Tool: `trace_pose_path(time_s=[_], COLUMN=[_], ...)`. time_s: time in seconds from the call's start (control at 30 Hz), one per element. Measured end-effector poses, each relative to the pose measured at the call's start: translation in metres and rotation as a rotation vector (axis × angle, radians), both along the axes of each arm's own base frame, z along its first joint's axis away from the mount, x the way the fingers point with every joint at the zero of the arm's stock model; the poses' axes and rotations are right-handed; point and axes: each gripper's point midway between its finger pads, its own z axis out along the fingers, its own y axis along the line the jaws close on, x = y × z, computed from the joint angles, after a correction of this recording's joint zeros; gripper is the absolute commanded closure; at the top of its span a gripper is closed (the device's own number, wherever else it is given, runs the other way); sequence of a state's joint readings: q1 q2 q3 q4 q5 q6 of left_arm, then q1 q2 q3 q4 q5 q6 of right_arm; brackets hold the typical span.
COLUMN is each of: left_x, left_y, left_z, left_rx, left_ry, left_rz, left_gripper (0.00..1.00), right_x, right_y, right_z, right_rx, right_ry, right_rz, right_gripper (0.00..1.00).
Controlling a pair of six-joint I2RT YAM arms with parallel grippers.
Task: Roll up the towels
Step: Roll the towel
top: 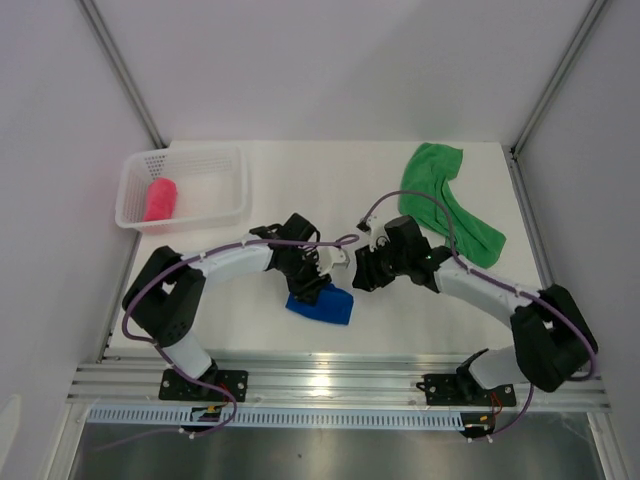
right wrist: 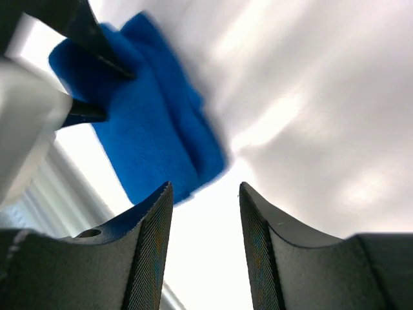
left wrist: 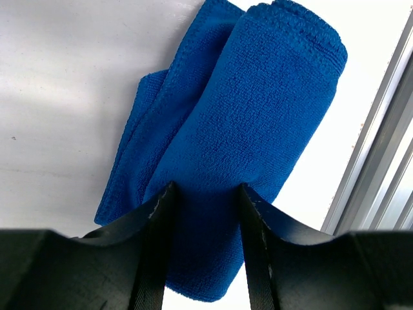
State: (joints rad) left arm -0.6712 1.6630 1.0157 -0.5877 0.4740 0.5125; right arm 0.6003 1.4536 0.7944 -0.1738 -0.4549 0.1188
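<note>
The blue towel (left wrist: 258,129) lies rolled near the front edge of the table (top: 300,190), between the two arms, with a looser layer showing along one side of the roll. The left gripper (left wrist: 205,188) straddles one end, a finger against each side, so it appears to hold the roll, though the soft pile hides how firmly. The right gripper (right wrist: 205,187) hangs just beside it, jaws apart with nothing between them. The pink towel (top: 160,199) sits rolled in the basket (top: 235,160) at far left. The green towel (top: 445,200) lies crumpled and unrolled at far right. Held at one end only, the blue roll may sag and unwind if lifted, the loose layer peeling first. It could also slip free if the pinch is shallow.
</note>
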Motion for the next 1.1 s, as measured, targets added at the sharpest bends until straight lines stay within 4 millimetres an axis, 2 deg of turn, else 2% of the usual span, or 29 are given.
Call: trace_pose_path(time_s=[0.1,0.13,0.2,0.23,0.33,0.43,0.57,0.7,0.83,0.97,1.03,1.1], left_x=[0.001,0.001,0.001,0.002,0.002,0.003,0.003,0.004,0.003,0.003,0.003,0.003], left_y=[0.001,0.001,0.001,0.002,0.003,0.003,0.003,0.003,0.003,0.004,0.004,0.004], left_z=[0.001,0.001,0.001,0.001,0.001,0.001,0.001,0.001,0.001,0.001,0.001,0.001], left_rx=[-0.007,-0.01,-0.021,-0.025,-0.049,-0.068,-0.085,-0.09,-0.095,-0.102,-0.102,-0.102], left_ry=[0.01,0.013,0.029,0.036,0.065,0.095,0.123,0.128,0.131,0.124,0.124,0.124], left_rz=[0.013,0.016,0.026,0.03,0.043,0.058,0.076,0.08,0.081,0.082,0.082,0.083], left_gripper=[0.53,0.52,0.52,0.52,0.52,0.52,0.52,0.52,0.51,0.51,0.51,0.51], right_x=[0.009,0.011,0.012,0.012,0.021,0.028,0.024,0.03,0.046,0.052,0.047,0.039], right_y=[-0.017,-0.025,-0.033,-0.036,-0.047,-0.067,-0.073,-0.081,-0.096,-0.114,-0.109,-0.096], right_z=[0.023,0.031,0.056,0.069,0.117,0.144,0.152,0.16,0.182,0.212,0.216,0.21], right_rx=[-0.097,-0.147,-0.224,-0.239,-0.208,-0.146,-0.084,-0.156,-0.203,-0.075,-0.016,0.028], right_ry=[-0.167,-0.24,-0.413,-0.481,-0.701,-0.803,-0.85,-0.912,-0.972,-0.976,-0.963,-0.93], right_rz=[-0.038,-0.055,-0.061,-0.064,-0.1,-0.165,-0.17,-0.194,-0.284,-0.449,-0.434,-0.387], right_gripper=[0.51,0.48,0.29,0.01,0.01,0.01,0.01,0.01,0.01,0.01,0.01,0.03])
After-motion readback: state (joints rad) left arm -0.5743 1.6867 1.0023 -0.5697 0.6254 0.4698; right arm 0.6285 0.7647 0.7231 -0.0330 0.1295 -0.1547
